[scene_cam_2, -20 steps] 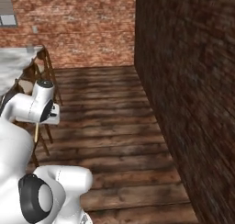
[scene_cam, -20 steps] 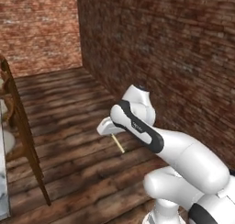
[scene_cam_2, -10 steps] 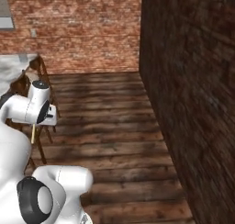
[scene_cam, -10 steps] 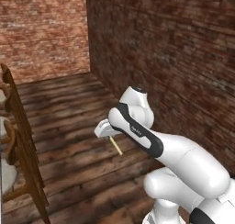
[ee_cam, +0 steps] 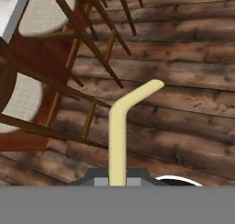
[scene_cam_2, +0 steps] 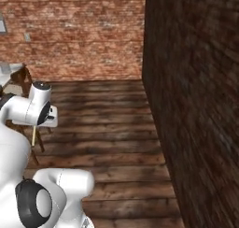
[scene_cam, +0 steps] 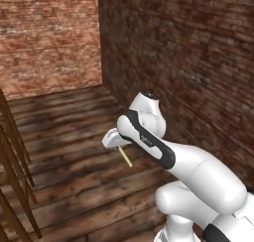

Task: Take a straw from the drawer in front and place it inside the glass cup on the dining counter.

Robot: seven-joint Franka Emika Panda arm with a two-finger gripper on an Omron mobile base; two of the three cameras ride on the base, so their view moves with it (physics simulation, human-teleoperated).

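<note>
Transport step; gripper [scene_cam: 119, 148] clenched on straw [ee_cam: 118, 136], carried above plank floor [scene_cam: 74, 181] near chairs [ee_cam: 50, 58]; next likely needs reaching the dining counter's glass cup.

Wooden plank floor [scene_cam: 74, 186], wooden chairs [ee_cam: 55, 81] standing on it

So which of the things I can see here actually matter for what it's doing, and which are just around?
Part of the job:
- straw, pale yellow, bent near its tip
- gripper, shut on the straw

Just around:
- wooden chairs
- brick walls
- plank floor
</note>
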